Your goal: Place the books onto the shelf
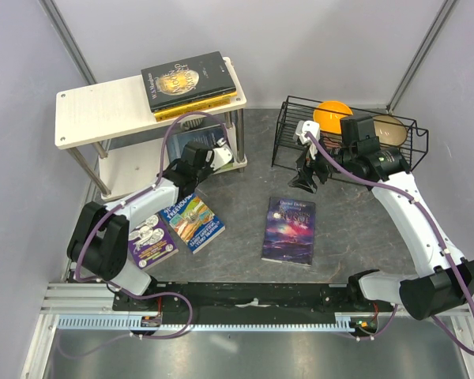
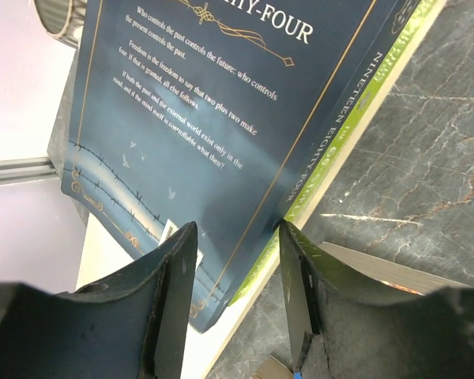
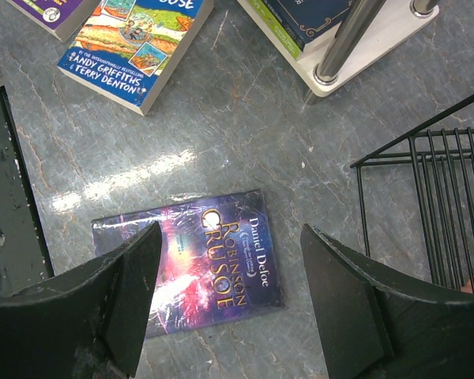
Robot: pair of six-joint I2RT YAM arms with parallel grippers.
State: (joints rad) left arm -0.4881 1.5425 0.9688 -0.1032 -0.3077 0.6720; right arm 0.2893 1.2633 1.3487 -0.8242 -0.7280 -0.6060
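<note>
Top external: shelf [image 1: 87,110] at rear left of the worktop [image 1: 347,237]; black-and-gold book [image 1: 191,79] stacked on yellow book [image 1: 199,106] at the right end of the upper board. Left gripper [image 1: 213,154] reaches in at the lower board, beside blue book [image 1: 191,140]. Purple book [image 1: 152,242], multicoloured book [image 1: 194,223] and galaxy book [image 1: 289,230] lie flat on the worktop. Right gripper [image 1: 306,178] hangs near the black wire rack [image 1: 288,134], above and behind the galaxy book. Left wrist: blue book [image 2: 221,118] rests on a lime-green book [image 2: 291,212] on the pale board [image 2: 103,253]; its near corner sits between the fingers of the left gripper [image 2: 235,292], jaws at a middling gap; pinch or no pinch cannot be told. Right wrist: right gripper [image 3: 231,292] spread wide, holding nothing, directly over the galaxy book [image 3: 213,260] and clear of it.
</note>
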